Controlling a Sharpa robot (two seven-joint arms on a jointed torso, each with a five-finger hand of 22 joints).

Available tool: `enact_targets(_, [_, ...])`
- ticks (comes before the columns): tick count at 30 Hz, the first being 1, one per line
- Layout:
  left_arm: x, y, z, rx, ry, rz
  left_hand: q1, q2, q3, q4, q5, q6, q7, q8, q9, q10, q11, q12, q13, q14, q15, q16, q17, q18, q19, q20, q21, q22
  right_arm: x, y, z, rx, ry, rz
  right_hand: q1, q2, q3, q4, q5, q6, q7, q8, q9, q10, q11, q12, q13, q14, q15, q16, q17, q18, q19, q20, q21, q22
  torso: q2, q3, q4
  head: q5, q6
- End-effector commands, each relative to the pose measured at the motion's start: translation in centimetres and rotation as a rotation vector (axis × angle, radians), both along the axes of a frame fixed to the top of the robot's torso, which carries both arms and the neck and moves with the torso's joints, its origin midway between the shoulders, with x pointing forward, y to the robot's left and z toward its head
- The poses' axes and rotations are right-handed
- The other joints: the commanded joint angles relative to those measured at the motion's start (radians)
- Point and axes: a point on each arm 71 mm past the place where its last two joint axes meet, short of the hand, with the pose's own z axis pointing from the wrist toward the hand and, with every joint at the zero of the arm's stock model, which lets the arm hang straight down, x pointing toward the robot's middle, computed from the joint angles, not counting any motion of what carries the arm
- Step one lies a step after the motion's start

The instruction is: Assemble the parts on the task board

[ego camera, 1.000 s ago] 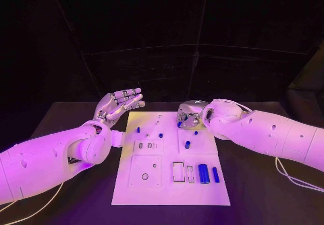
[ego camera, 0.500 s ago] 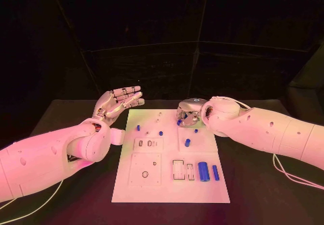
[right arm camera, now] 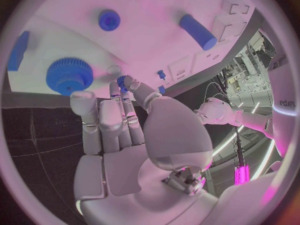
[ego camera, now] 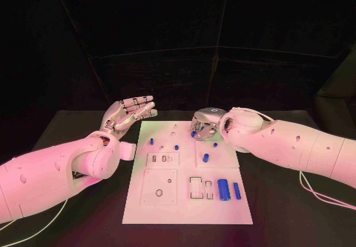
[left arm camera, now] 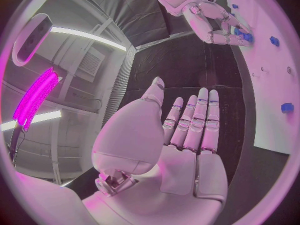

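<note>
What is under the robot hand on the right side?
Under the right robot hand is the far end of the white task board. Its fingertips pinch a small blue part. In the head view the hand covers the board beneath it.

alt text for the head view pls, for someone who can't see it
The right hand reaches over the far end of the white task board and pinches a small blue part. The left hand is raised, open and empty, beside the board's far left corner. More blue parts lie on the board, including a blue cylinder near its right edge.
</note>
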Motion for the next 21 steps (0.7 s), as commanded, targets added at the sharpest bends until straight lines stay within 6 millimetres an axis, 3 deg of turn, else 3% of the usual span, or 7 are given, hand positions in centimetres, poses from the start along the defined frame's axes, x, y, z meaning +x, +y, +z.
enact_targets(1, [0.0, -0.1, 0.2, -0.002, -0.009, -0.014, 0.0, 0.006, 0.002, -0.007, 0.0, -0.004, 0.076, -0.006, -0.001, -0.007, 0.003, 0.001, 0.0, 0.009, 0.0, -0.003, -0.002, 0.012, 0.005, -0.001, 0.006, -0.001, -0.1, 0.3, 1.1, 0.096, -0.096, 0.0, 0.0, 0.006, 0.01, 0.002, 0.001, 0.01, 0.0, 0.006, 0.001, 0.007, -0.002, 0.004, 0.001, 0.017, -0.008, 0.006, 0.004, -0.014, 0.007, -0.004, 0.006, 0.004, 0.0, -0.0011, 0.0002, 0.002, 0.005])
enact_targets(11, [0.0, -0.2, 0.2, -0.004, -0.009, -0.019, 0.001, 0.008, 0.003, -0.009, 0.0, -0.002, 0.076, -0.006, 0.0, -0.006, 0.003, 0.001, 0.0, 0.01, 0.0, -0.004, -0.002, 0.012, 0.006, -0.001, 0.006, -0.002, 0.7, 1.6, 1.4, 0.139, -0.132, -0.057, -0.01, 0.001, 0.027, 0.013, -0.021, 0.012, 0.0, 0.003, 0.0, 0.006, -0.001, 0.001, 0.001, 0.014, -0.007, 0.013, 0.002, -0.014, 0.002, -0.003, 0.015, 0.011, 0.004, -0.0001, 0.0022, 0.003, 0.014])
enact_targets(21, [0.0, -0.3, 0.3, -0.005, -0.01, -0.024, 0.001, 0.008, 0.003, -0.009, 0.0, -0.002, 0.076, -0.006, 0.0, -0.006, 0.003, 0.001, 0.0, 0.01, 0.0, -0.004, -0.002, 0.012, 0.006, -0.001, 0.006, -0.002, 1.6, 3.3, 1.1, 0.145, -0.127, -0.063, -0.017, -0.002, 0.03, 0.02, -0.023, 0.011, 0.001, 0.001, 0.0, 0.005, 0.0, -0.001, 0.0, 0.013, -0.006, 0.017, 0.005, -0.015, 0.001, -0.002, 0.019, 0.013, 0.01, -0.0023, 0.0061, 0.007, 0.018])
